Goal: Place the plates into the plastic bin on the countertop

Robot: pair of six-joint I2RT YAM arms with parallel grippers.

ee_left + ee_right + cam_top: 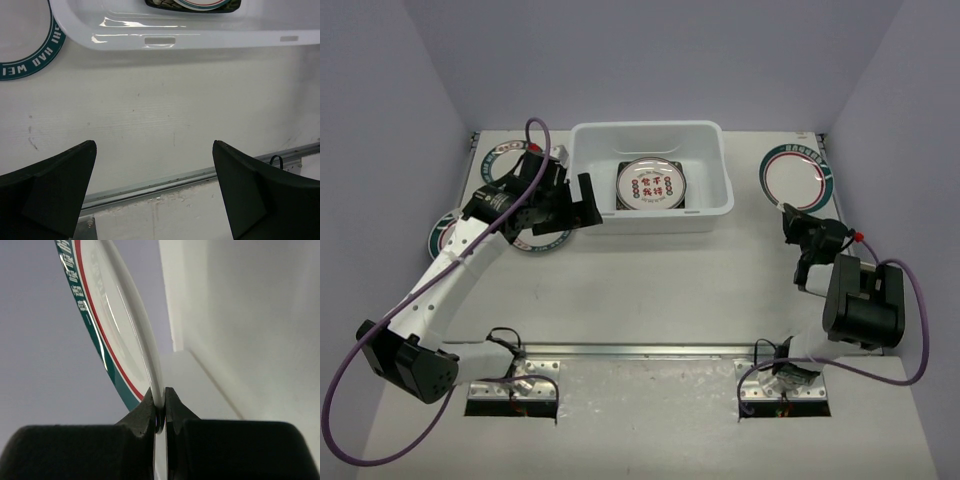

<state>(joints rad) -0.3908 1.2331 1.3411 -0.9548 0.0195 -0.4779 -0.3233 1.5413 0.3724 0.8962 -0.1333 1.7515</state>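
Note:
The white plastic bin [705, 205] stands at the back middle of the countertop [660, 290]. In it a round plate with red characters [651, 184] lies on a square black plate [623, 165]. My left gripper [570, 215] is open and empty by the bin's front left corner; the left wrist view shows its spread fingers [60, 185] over bare countertop, with the bin [150, 37] ahead. My right gripper [790, 212] is shut on the near rim of a teal-rimmed round plate [794, 175]; the right wrist view shows the pads [150, 410] pinching this plate [107, 315].
Three more teal-rimmed plates lie at the left, one at the back [500, 163] and two nearer [445, 235], all partly under my left arm. A metal rail [640, 350] runs along the near edge. Walls close in the sides and back.

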